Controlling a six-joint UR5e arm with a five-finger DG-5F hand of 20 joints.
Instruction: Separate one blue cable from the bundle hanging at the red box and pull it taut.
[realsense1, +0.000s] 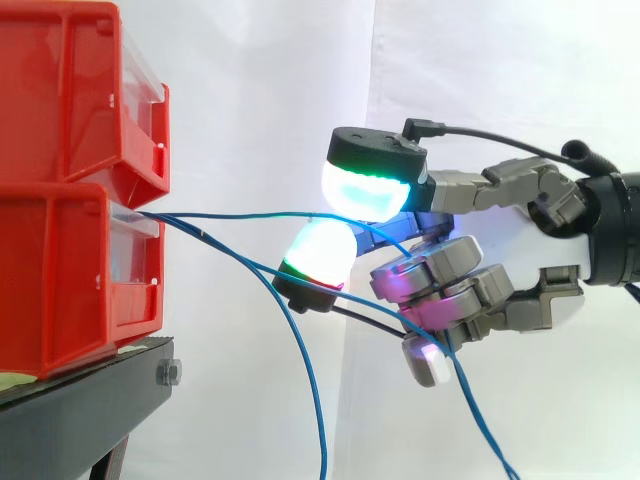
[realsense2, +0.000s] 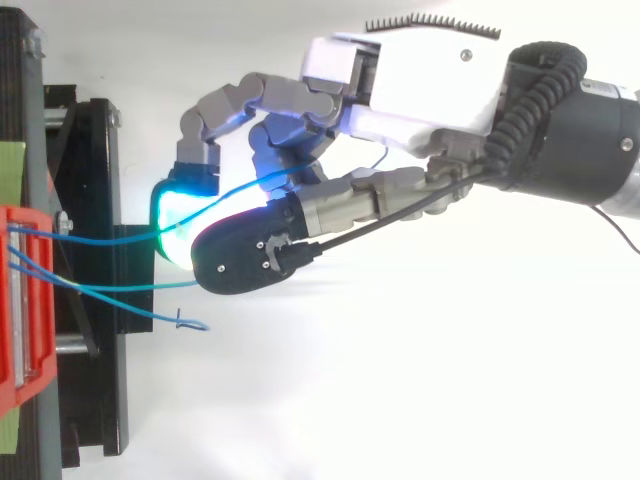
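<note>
Several thin blue cables come out of the lower red bin (realsense1: 60, 280) at the left. One blue cable (realsense1: 240, 215) runs almost level and nearly straight from the bin to my hand (realsense1: 530, 240). It passes between an upper cyan-white glowing pad (realsense1: 365, 190) and a lower white-green one (realsense1: 320, 252), which pinch it. Behind the pads it trails down past the curled fingers. From above, the same cable (realsense2: 100, 238) reaches the hand (realsense2: 420, 80) just right of the red bin (realsense2: 25, 300). The other blue cables (realsense1: 300, 340) sag and hang down loose.
A second red bin (realsense1: 60, 90) sits on top of the lower one, both on a black stand (realsense1: 80, 410). A loose cable end (realsense2: 190, 322) lies just off the stand's edge (realsense2: 100, 200). A white curtain hangs behind.
</note>
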